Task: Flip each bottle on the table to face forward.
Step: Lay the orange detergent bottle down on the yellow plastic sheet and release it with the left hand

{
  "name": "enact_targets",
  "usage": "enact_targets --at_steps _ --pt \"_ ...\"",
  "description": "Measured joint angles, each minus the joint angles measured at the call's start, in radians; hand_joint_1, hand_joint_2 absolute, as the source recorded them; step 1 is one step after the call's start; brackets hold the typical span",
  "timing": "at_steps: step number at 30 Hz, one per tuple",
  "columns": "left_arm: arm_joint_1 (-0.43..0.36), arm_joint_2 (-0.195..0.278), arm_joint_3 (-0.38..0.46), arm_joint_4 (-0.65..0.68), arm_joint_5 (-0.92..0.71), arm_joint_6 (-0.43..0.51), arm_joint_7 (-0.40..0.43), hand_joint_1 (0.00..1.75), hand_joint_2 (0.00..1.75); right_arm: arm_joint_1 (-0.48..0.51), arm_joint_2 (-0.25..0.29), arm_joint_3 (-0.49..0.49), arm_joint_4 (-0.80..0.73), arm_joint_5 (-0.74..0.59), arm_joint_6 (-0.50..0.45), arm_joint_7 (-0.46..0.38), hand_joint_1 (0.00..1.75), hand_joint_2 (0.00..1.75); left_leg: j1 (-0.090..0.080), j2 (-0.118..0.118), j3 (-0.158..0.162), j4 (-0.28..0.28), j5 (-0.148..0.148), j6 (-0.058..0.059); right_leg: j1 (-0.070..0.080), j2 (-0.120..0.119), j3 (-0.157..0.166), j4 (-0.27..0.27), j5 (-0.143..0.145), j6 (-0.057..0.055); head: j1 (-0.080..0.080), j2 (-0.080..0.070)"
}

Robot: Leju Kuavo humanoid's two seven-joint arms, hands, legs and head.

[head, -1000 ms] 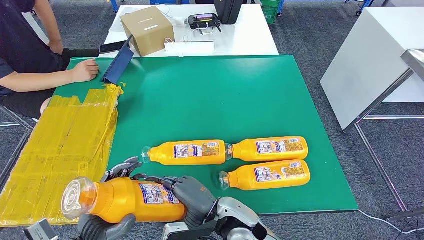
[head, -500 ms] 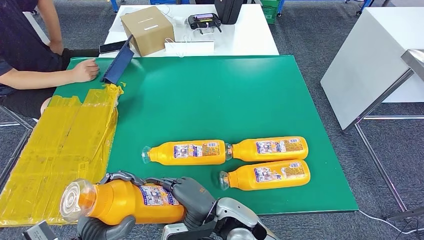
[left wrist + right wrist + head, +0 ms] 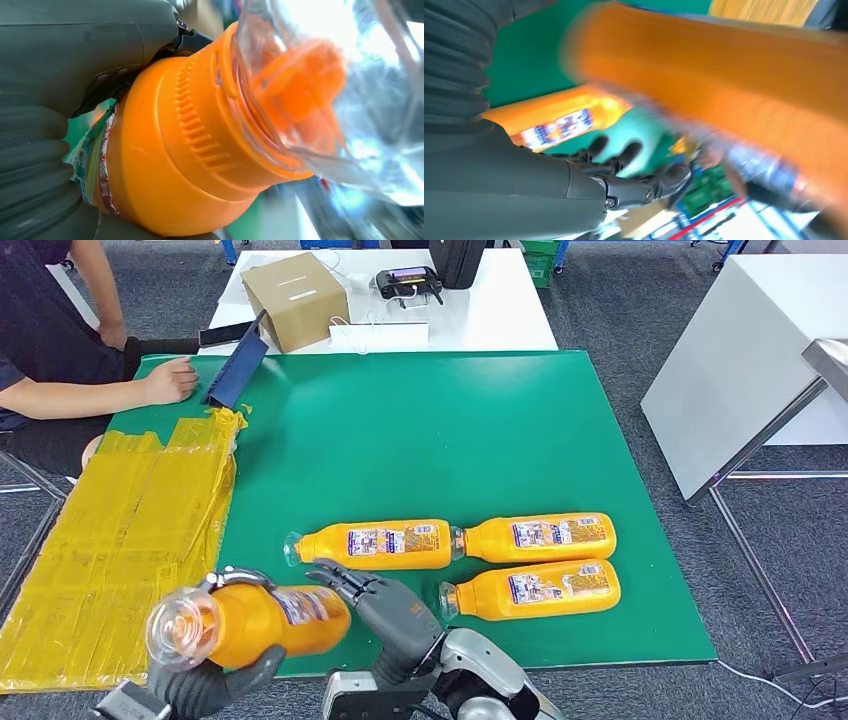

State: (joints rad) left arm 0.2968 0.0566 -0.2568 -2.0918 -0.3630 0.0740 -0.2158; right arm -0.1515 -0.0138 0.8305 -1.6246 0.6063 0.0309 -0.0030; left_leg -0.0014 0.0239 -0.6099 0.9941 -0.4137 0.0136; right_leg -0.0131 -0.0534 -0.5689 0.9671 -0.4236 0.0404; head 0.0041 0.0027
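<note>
Head view: the left hand point(image 3: 205, 685) sits at the lower left of the frame, its dark fingers wrapped around an orange plastic bottle with a clear cap point(image 3: 245, 622), gripping it from beneath and behind. The held bottle lies roughly level, raised off the green table mat point(image 3: 420, 430), cap end toward the lower left, over the mat's near left edge beside the yellow taped sheet point(image 3: 120, 540); its label is blurred. The right hand point(image 3: 385, 608) is just right of the held bottle's base, fingers spread apart and holding nothing; whether a fingertip touches the bottle cannot be told. Three more orange bottles lie flat on the mat in the lower centre: a left bottle in the far row point(image 3: 372, 545), a right bottle in the far row point(image 3: 538, 536) with its cap against the first one's base, and a near bottle point(image 3: 533, 590) just below the right one. All three show printed labels upward, caps pointing left. Upper left: a person's forearm and hand point(image 3: 165, 380) rest on the mat edge next to a dark blue flat case point(image 3: 237, 370). A brown cardboard box point(image 3: 293, 285) stands on the white table point(image 3: 500, 310) beyond. Left wrist view: the left hand's grey thumb presses the bottle's orange shoulder point(image 3: 190, 150) under the clear cap. Right wrist view: open dark fingers point(image 3: 624, 155) beneath the blurred orange bottle body.
</note>
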Motion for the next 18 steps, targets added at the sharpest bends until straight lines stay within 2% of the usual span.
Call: enact_targets --at_steps 6,11,15,18 --pt "-0.057 -0.014 0.126 0.027 -0.59 0.266 0.013 1.75 1.75 0.01 -0.024 -0.095 -0.027 0.022 -0.014 0.03 0.0 1.75 0.0 0.001 0.0 0.0 0.0 0.0 0.0 0.0 0.0 0.0 0.001 0.0 0.0 0.0" --pt "-0.071 -0.002 0.16 0.073 -0.886 0.399 0.053 1.75 1.75 0.015 -0.035 -0.152 -0.043 0.034 -0.02 0.051 0.0 1.75 0.0 0.001 0.0 0.0 0.0 0.0 0.0 0.0 0.0 0.0 0.0 0.0 0.0 0.0" --pt "-0.087 0.031 0.16 0.129 -1.097 0.449 0.127 1.75 1.75 0.008 -0.047 -0.188 -0.052 0.023 -0.01 0.072 0.0 1.75 0.0 0.001 0.0 0.0 0.0 0.0 0.0 0.0 0.0 0.0 0.0 0.0 0.0 0.0" --pt "-0.101 0.071 0.152 0.188 -1.178 0.406 0.182 1.75 1.75 -0.005 -0.059 -0.203 -0.056 0.011 0.016 0.096 0.0 1.75 0.0 0.001 0.0 0.0 0.0 0.0 0.0 0.0 0.0 0.0 0.0 0.0 0.0 0.0"
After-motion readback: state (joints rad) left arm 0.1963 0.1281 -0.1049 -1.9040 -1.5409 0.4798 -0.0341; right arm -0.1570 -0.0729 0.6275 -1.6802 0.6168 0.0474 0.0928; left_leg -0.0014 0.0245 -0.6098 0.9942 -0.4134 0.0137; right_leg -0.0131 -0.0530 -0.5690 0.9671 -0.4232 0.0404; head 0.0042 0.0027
